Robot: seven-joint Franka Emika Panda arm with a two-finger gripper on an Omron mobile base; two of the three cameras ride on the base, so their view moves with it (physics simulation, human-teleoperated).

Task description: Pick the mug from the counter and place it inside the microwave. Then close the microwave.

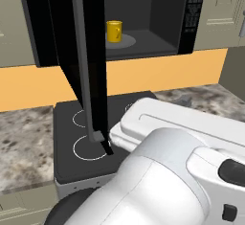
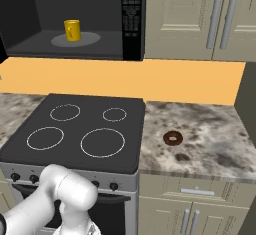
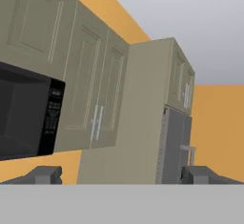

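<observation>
Closing the microwave [image 1: 143, 23] comes next: mug [image 1: 114, 31] sits on its turntable.
Left base view: door [image 1: 88, 61] hangs wide; I should push it broadly, near the handle. Right base view: mug [image 2: 72, 30] upright inside, door cut off. Hand view: my claw [image 3: 123, 174] released, fingertips [image 3: 46, 174] barely showing.

Gripper [image 3: 121, 174] jaws wide apart, nothing between — arm [image 1: 162, 171] folded low.
</observation>
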